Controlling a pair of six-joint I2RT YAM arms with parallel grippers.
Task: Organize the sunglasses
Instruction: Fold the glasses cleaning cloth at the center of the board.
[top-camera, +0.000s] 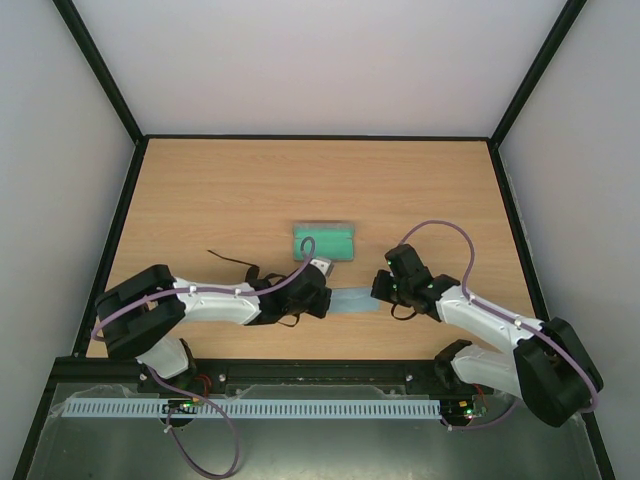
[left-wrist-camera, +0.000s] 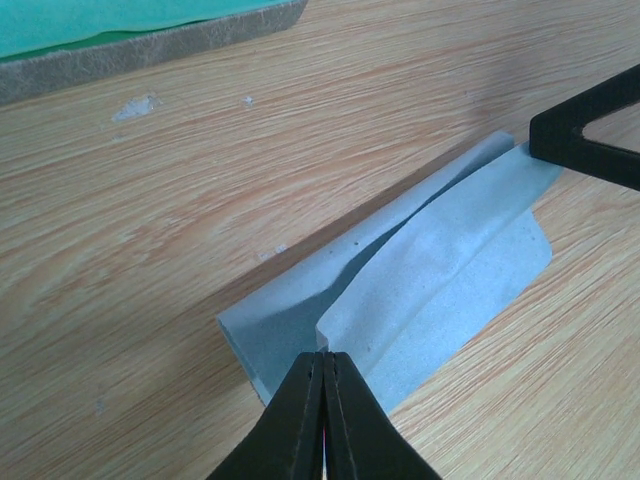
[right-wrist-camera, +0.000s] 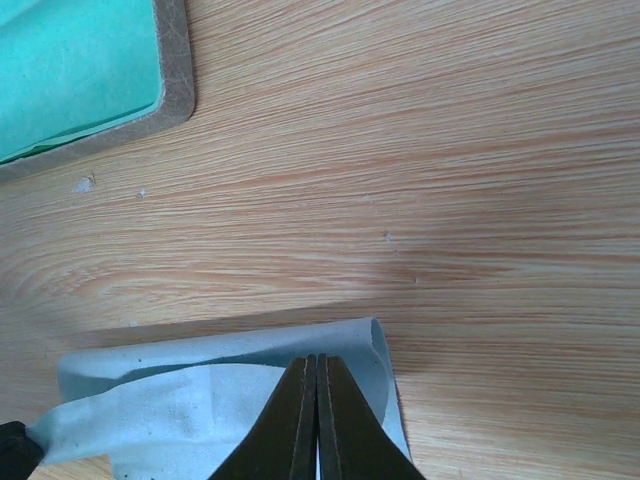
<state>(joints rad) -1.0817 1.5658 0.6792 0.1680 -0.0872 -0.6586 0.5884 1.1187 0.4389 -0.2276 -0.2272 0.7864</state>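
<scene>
Only the top view shows the sunglasses (top-camera: 232, 260); neither wrist cam catches them. They lie on the table (top-camera: 250, 190) at the near-left, just beside and partly under the left arm's wrist, w/ one slim temple arm sticking out toward the far-left. That arm runs diagonally, far-left to near-right. Lenses are mostly hidden, so can't tell which way the front faces. The top view also puts the open case (top-camera: 323, 242), green inside, just beyond both grippers. The wrist cams give the grip detail. The left gripper (left-wrist-camera: 323, 358) (top-camera: 330, 298) is clenched tight on the near edge of the folded light blue cloth (left-wrist-camera: 440, 270) (top-camera: 352, 302), w/ a bit of the right gripper's finger showing at the cloth's far end. The right gripper (right-wrist-camera: 317, 360) (top-camera: 378, 295) is likewise pinched closed on the cloth (right-wrist-camera: 200, 400) at its rolled end. The cloth's long axis runs left-right between the two, flat on the wood. A case corner (left-wrist-camera: 150, 45) (right-wrist-camera: 80, 70) shows in both wrist views.
</scene>
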